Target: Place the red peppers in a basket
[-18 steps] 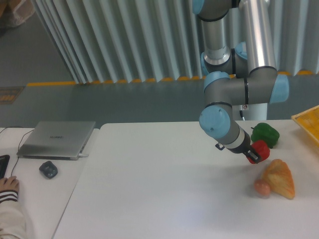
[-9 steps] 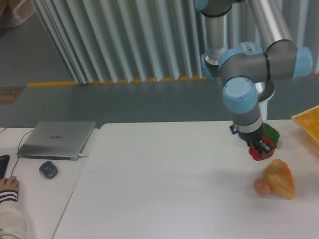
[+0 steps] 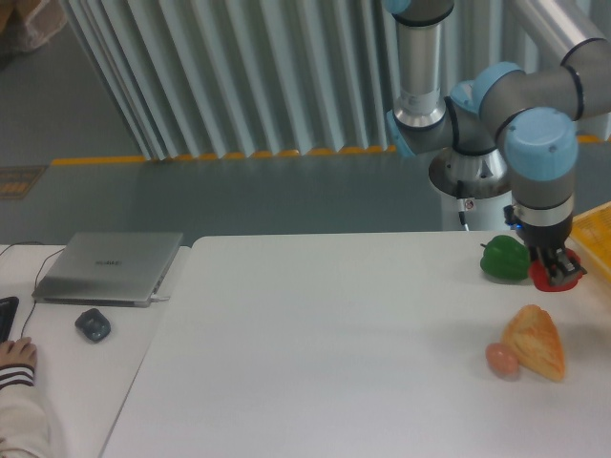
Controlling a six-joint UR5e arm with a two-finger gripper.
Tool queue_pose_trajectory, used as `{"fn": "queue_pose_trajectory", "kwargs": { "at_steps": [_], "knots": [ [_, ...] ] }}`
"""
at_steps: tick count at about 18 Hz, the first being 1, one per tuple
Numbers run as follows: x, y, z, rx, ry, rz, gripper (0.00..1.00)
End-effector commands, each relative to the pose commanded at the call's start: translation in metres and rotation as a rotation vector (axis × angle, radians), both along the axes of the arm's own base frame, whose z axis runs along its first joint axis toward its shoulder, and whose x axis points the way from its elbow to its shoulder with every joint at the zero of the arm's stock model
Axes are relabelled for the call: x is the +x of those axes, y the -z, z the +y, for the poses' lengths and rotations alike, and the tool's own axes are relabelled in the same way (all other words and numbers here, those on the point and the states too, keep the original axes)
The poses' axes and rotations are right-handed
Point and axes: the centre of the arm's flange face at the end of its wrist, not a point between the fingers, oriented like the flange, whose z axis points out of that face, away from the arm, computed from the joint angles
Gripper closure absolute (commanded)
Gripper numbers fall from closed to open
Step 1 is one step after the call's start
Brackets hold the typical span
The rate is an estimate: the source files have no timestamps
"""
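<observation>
So the gripper [image 3: 559, 267] jaws are clamping the small glossy red bell pepper [image 3: 549, 278], carrying it; next it's needing to clear the yellow-orange lattice basket [image 3: 594, 236] rim before releasing.

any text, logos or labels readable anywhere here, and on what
Laptop lid: a small logo mark in the middle, too blurred to read.
Robot base: a small white sticker with a red mark, too small to read.
Nothing readable on the red pepper, basket or table.
</observation>
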Motion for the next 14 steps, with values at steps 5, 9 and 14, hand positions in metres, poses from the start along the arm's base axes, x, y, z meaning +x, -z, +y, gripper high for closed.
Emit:
{"fn": "queue_pose_trajectory", "kwargs": {
  "at_steps": [5, 9, 14],
  "knots": [
    [-0.042, 0.002, -0.062, 0.008, 0.093, -0.049, 0.56],
    [-0.073, 0.004, -0.095, 0.026, 0.147, -0.052, 0.56],
    [-0.097, 0.010, -0.126, 0.037, 0.194, -0.061, 0.56]
  ]
}}
